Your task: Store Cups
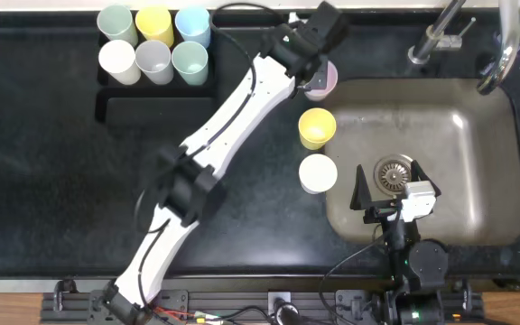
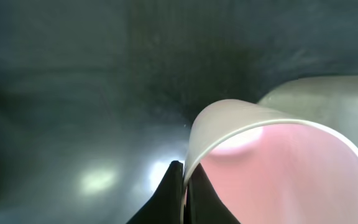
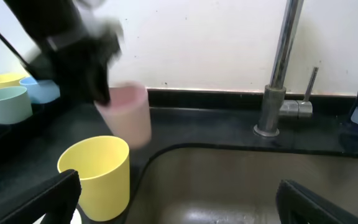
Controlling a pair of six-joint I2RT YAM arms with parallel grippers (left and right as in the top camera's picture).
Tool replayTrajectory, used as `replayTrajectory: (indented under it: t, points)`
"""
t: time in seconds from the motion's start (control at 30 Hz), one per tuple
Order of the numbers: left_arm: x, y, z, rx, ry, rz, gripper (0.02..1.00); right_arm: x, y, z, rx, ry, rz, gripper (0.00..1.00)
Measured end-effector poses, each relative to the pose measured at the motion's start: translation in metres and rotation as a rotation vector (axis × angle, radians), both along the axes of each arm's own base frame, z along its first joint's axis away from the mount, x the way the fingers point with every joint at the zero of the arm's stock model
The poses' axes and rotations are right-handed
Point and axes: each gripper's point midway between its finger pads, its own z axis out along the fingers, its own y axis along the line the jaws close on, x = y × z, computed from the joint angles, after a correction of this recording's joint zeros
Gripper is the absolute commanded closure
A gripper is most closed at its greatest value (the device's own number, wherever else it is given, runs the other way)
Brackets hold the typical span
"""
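Note:
My left gripper [image 1: 312, 70] is shut on the rim of a pink cup [image 1: 322, 81] beside the sink's back left corner. In the left wrist view the fingers [image 2: 180, 199] pinch the wall of the pink cup [image 2: 278, 168]. The right wrist view shows the pink cup [image 3: 129, 115] hanging tilted under the left gripper [image 3: 101, 93], above the counter. A yellow cup [image 1: 316, 127] and a white cup [image 1: 318, 172] stand upright on the counter by the sink's left edge. Several cups [image 1: 154, 43] stand in a black tray [image 1: 116, 99] at the back left. My right gripper [image 1: 388, 191] sits open over the sink.
The steel sink [image 1: 477, 171] takes up the right side, with a drain [image 1: 394, 171] near my right gripper. A tap [image 1: 441, 32] stands behind it. The dark counter [image 1: 52, 199] is bare at the left and front. The tray's front part holds no cups.

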Motion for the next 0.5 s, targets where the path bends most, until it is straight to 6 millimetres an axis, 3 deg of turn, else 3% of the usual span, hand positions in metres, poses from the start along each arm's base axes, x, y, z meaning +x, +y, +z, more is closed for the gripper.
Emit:
replayTrajectory:
  t: [0.1, 0.17, 0.27, 0.37, 0.43, 0.5]
  points:
    - [-0.012, 0.021, 0.073, -0.014, -0.121, 0.028, 0.985, 0.0, 0.0, 0.0, 0.0, 0.0, 0.0, 0.003]
    - [-0.025, 0.048, 0.131, -0.039, -0.217, 0.064, 0.985, 0.0, 0.0, 0.0, 0.0, 0.0, 0.0, 0.003]
    - [-0.048, 0.112, 0.204, -0.067, -0.342, 0.162, 0.985, 0.0, 0.0, 0.0, 0.0, 0.0, 0.0, 0.003]
    - [-0.064, 0.187, 0.235, -0.056, -0.404, 0.296, 0.985, 0.0, 0.0, 0.0, 0.001, 0.0, 0.0, 0.003]
    - [-0.071, 0.23, 0.233, -0.03, -0.4, 0.383, 0.985, 0.0, 0.0, 0.0, 0.0, 0.0, 0.0, 0.003]
    - [-0.076, 0.268, 0.216, 0.009, -0.364, 0.466, 0.985, 0.0, 0.0, 0.0, 0.001, 0.0, 0.0, 0.003]
